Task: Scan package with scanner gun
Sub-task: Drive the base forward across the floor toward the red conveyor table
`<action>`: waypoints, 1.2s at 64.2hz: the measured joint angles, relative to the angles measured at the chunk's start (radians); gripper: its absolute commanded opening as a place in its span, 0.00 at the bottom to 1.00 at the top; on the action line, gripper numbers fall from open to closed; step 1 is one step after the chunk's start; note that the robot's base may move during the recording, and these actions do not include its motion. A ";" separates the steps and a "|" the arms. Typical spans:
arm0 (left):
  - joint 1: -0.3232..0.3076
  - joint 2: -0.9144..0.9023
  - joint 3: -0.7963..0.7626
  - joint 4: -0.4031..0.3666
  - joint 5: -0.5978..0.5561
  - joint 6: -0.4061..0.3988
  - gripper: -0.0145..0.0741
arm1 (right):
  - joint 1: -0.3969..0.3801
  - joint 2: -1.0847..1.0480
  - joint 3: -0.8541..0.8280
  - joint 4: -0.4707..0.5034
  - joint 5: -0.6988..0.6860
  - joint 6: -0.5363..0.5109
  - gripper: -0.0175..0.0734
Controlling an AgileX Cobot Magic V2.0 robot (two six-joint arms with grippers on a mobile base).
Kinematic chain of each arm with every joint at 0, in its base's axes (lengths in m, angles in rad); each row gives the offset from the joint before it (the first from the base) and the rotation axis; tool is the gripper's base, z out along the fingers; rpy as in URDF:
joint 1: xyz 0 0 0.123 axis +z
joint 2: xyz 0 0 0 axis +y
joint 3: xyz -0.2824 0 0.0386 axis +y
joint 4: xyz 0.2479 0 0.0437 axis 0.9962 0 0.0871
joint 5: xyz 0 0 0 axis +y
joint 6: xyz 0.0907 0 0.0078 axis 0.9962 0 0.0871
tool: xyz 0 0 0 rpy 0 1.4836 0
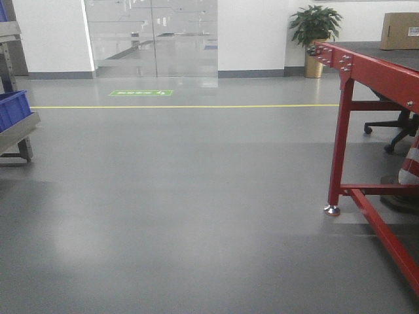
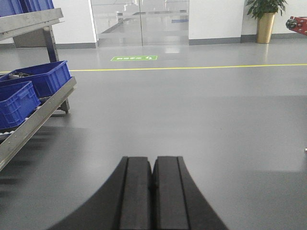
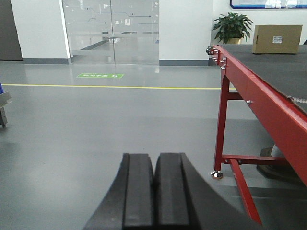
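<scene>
Left gripper (image 2: 152, 167): my two black pads pressed flat together, no gap, nothing held; it looks out low over bare grey floor. Right gripper (image 3: 154, 166): same, pads touching along their length, empty. The package (image 3: 277, 39), a brown cardboard box with a white label, sits upright on the far end of the red-framed table (image 3: 249, 84), well apart from both my grippers; the front view catches it at the top right corner (image 1: 399, 31). Table stands to my right. Blue bins (image 2: 41, 79) on a slanted metal rack (image 2: 33, 120) to my left. Potted plant (image 1: 315, 26) by the far wall, near the table's end. Yellow line (image 1: 183, 106) crosses the floor before glass doors (image 1: 154, 36).
</scene>
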 measured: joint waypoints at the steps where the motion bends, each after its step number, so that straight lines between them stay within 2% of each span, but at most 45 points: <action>1: 0.000 0.000 0.000 0.000 0.000 0.000 0.04 | 0.000 0.000 0.000 0.000 0.000 0.000 0.01; 77: 0.000 0.000 0.000 0.000 0.000 0.000 0.04 | 0.000 0.000 0.000 0.000 -0.002 0.000 0.01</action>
